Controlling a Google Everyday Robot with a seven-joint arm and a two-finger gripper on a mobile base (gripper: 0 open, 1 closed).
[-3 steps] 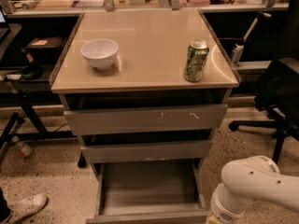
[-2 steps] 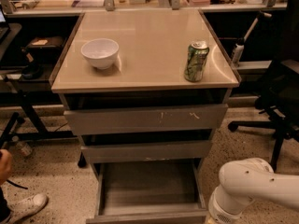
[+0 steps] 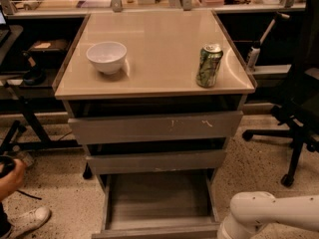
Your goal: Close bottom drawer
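The bottom drawer (image 3: 158,200) of the grey cabinet is pulled far out, its wood-grain inside showing and its flat front (image 3: 154,231) at the picture's lower edge. Above it are the plain middle drawer front (image 3: 155,161) and the wide top front with white scratch marks (image 3: 154,127), both slightly out. My white arm (image 3: 266,215) comes in at the lower right, beside the drawer's right front corner. The gripper itself is out of view below the frame.
A white bowl (image 3: 106,57) and a green can (image 3: 209,65) stand on the beige cabinet top (image 3: 154,44). A black office chair (image 3: 299,108) is at the right. A person's hand (image 3: 10,176) and white shoe (image 3: 25,222) are at the lower left. Black desk legs stand at the left.
My arm has moved down. A person's hand has come into view at the left edge. The drawers have not moved.
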